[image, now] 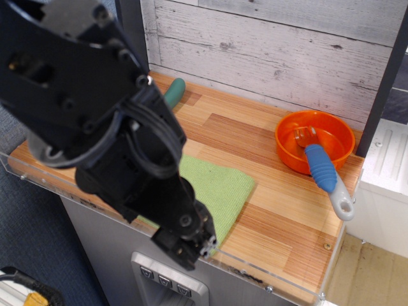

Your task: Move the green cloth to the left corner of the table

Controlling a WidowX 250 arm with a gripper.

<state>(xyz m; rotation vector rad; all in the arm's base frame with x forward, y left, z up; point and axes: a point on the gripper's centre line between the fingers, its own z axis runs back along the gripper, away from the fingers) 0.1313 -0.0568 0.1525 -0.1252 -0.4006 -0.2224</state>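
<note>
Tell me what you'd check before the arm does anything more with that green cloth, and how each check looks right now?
1. Tool over the green cloth: not yet, it hangs high in front of the cloth's near edge.
2. Tool actually gripping the cloth: not yet, it is open and well above the cloth.
3. Cloth lying flat on the table: ok where visible; its left part is hidden behind the arm.
4. Path to the left corner: cannot tell, the arm blocks that area.
5. Orange bowl with the blue-handled utensil clear of the cloth: ok, both lie to the right, apart from it.
6. Teal toy out of the way: ok, it is at the back by the wall.

Green cloth [220, 188] flat on table [268, 210]; front edge.
</note>
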